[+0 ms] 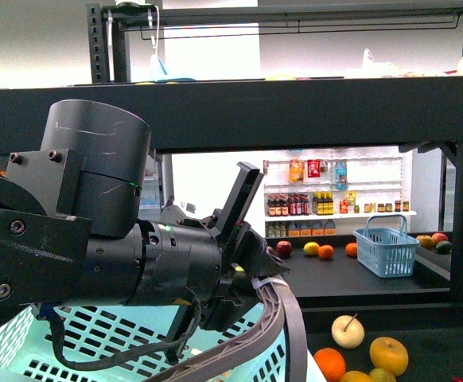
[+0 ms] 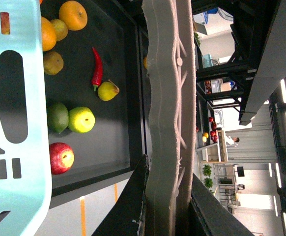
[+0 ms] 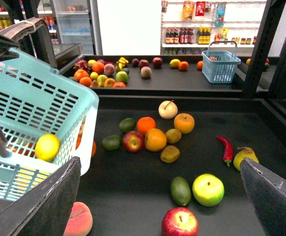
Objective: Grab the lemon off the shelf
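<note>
The lemon (image 3: 47, 146), bright yellow and oval, lies inside the light blue basket (image 3: 40, 108), against its slotted wall. My left gripper (image 1: 251, 263) is shut on the basket handle (image 2: 165, 123), a grey ribbed bar that runs between its fingers (image 2: 133, 201); the basket (image 1: 80, 342) hangs below it. My right gripper (image 3: 162, 196) is open and empty above the black shelf board (image 3: 212, 123), to the right of the basket. The lemon does not show in the front or left wrist views.
Loose fruit lies on the board: a red apple (image 3: 180, 222), a green apple (image 3: 208, 189), an avocado (image 3: 181, 191), a peach (image 3: 78, 220), a red chili (image 3: 226, 148), a pear (image 3: 245, 157) and oranges (image 3: 155, 139). A small blue basket (image 3: 220, 64) stands on the far shelf. A thick upper board (image 1: 295, 111) is overhead.
</note>
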Robot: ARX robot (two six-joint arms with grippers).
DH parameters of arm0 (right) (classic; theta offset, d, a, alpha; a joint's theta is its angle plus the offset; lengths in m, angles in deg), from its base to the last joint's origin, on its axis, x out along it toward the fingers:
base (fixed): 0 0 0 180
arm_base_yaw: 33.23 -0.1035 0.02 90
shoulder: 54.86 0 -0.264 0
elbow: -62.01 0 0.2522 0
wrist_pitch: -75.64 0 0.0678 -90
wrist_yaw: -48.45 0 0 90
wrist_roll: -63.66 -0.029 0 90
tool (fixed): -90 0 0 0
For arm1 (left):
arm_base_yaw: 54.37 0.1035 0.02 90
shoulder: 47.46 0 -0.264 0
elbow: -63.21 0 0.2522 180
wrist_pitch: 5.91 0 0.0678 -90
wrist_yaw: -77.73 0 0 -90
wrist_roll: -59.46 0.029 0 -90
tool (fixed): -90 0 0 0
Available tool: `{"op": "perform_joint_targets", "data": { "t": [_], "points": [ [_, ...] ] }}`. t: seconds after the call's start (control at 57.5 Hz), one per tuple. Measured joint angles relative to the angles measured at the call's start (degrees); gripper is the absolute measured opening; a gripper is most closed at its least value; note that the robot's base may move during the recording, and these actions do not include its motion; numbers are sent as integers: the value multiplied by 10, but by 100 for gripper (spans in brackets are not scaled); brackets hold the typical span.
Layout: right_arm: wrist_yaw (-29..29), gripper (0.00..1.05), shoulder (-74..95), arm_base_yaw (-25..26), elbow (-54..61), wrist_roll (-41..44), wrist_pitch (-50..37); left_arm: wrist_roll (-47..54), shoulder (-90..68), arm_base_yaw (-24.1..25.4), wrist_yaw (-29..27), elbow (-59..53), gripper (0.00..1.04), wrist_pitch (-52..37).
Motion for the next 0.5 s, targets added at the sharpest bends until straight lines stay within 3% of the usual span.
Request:
{"op": "perform_joint_targets", "data": {
  "t": [0.209, 0.313, 0.504],
  "points": [
    [0, 97, 0, 0, 0, 0, 0, 0, 0, 0, 0, 0, 12, 0],
    [0, 97, 0, 0, 0, 0, 0, -11, 0, -3, -83, 0, 12, -24],
    [0, 97, 0, 0, 0, 0, 0, -47, 0, 26, -178, -2, 12, -87]
  ]
}}
